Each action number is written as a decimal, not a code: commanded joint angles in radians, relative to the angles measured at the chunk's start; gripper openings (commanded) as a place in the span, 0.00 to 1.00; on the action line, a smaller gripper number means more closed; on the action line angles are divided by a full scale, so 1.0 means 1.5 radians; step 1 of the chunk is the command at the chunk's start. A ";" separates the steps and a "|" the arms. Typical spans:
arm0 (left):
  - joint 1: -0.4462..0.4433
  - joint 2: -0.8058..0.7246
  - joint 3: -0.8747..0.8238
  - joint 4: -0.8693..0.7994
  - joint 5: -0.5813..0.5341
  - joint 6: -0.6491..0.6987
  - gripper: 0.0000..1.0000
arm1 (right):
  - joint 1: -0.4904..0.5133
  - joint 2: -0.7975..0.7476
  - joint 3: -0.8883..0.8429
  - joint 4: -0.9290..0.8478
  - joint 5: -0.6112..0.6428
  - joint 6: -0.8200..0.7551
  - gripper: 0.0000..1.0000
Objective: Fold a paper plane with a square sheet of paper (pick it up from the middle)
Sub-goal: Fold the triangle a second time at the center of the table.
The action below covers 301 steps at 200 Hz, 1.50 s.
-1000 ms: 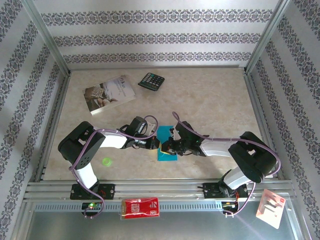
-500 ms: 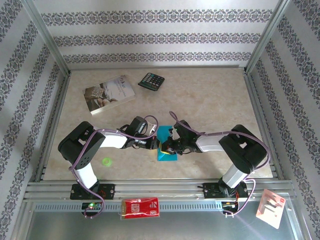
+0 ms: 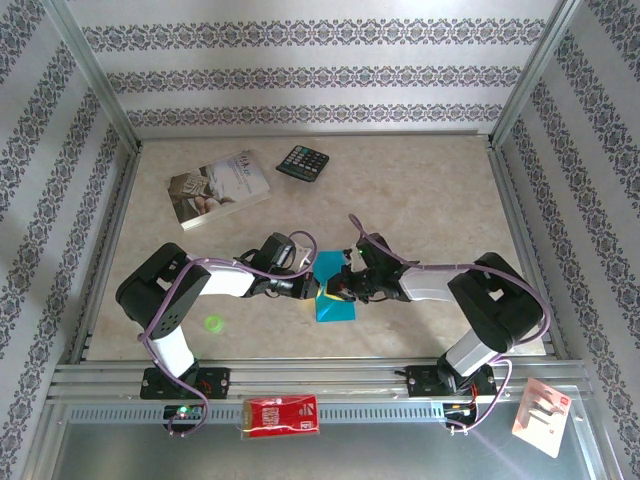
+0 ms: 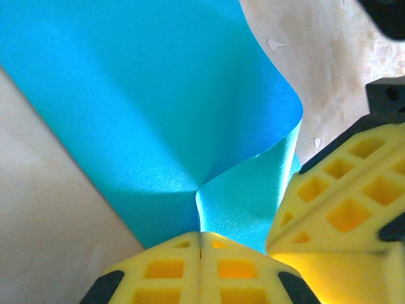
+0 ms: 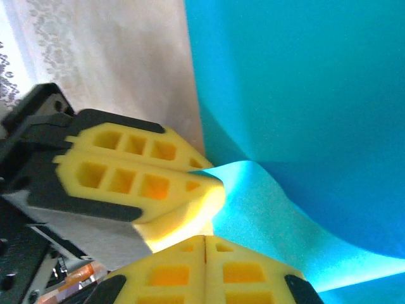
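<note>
The square sheet of paper (image 3: 340, 308) is turquoise-blue and lies near the table's middle front, buckled upward where both grippers meet it. My left gripper (image 3: 314, 291) comes from the left. In the left wrist view its yellow pads (image 4: 164, 269) are shut at the left gripper (image 4: 201, 235) tip, pinching a raised crease of the sheet (image 4: 145, 95). My right gripper (image 3: 336, 291) comes from the right, tip to tip with the left. In the right wrist view the right gripper (image 5: 204, 239) is shut at the foot of a raised fold of the sheet (image 5: 304, 82), with the left gripper's fingers (image 5: 126, 177) close beside it.
A pale printed book (image 3: 218, 188) and a black calculator (image 3: 303, 162) lie at the back left. A small green thing (image 3: 212, 323) sits by the left arm's base. A red packet (image 3: 282, 415) and a white card pack (image 3: 541, 415) rest on the front rail.
The right arm's elbow swung inward then out again, and its wrist shifted slightly right and back. The sheet lies much as before. The left arm held still.
</note>
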 commanded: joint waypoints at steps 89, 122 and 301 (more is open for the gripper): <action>-0.002 0.017 -0.020 -0.111 -0.089 0.034 0.00 | -0.065 0.055 -0.007 -0.041 -0.003 -0.073 0.02; -0.002 0.015 -0.018 -0.117 -0.093 0.040 0.00 | -0.071 0.022 -0.003 -0.055 -0.015 -0.067 0.02; -0.002 0.014 -0.008 -0.134 -0.094 0.049 0.00 | -0.129 0.026 0.020 -0.081 -0.050 -0.102 0.02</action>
